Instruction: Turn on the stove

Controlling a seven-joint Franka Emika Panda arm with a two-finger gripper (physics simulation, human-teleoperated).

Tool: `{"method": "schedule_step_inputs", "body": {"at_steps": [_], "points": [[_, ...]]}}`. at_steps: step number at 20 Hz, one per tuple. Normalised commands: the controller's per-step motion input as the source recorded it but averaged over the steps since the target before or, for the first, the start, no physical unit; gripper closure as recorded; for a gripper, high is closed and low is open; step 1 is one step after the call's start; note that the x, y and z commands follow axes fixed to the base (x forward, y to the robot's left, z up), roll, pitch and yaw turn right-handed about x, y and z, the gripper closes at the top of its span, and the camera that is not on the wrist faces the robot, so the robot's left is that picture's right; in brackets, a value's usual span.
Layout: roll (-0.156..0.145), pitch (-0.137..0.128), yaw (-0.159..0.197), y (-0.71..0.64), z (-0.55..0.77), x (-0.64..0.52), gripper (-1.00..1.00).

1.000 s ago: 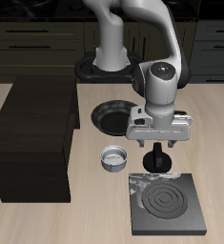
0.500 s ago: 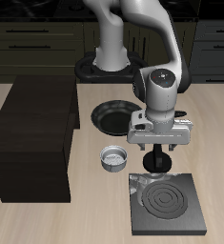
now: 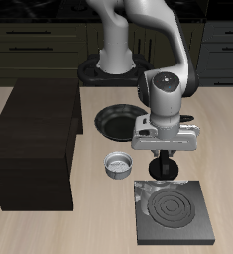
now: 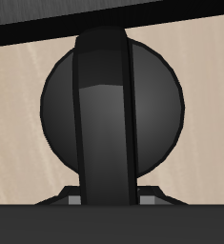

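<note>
Change: since a second ago the gripper has come down a little toward the stove's back edge; between the last two frames it hardly shifts. Nothing on the table has moved.
Gripper state: cannot tell. From outside two pale fingers show, one on each side of a black upright bar; the wrist view is filled by a dark round shape with a band across it, and the fingertips show at the bottom, one on each side of the band.
Gripper place: at the knob behind the far edge of the stove, near its far corner, fingers astride the knob's upright bar; touching or just clear, cannot tell.
Stove: flat dark-grey square with coil rings, near the table's front edge.
Knob: black round base with a black upright bar at the stove's far corner, between the gripper's fingers.
Nearby: small metal bowl beside that corner; black frying pan farther back; big dark-brown box well apart.
Step in hand (judged): closing the fingers on the knob's bar to turn it.
Doing it well: close firmly on the bar, then turn; mind the bowl.
</note>
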Motion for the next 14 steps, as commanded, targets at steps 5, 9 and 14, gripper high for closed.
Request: {"method": "schedule_step_inputs", "body": {"at_steps": [5,9,14], "points": [[0.006,-0.013,0.002,-0.06,0.06,0.02,1.0],[0.002,-0.013,0.006,-0.09,0.07,0.03,1.0],[0.0,-0.015,0.012,-0.1,0.09,0.04,1.0]]}}
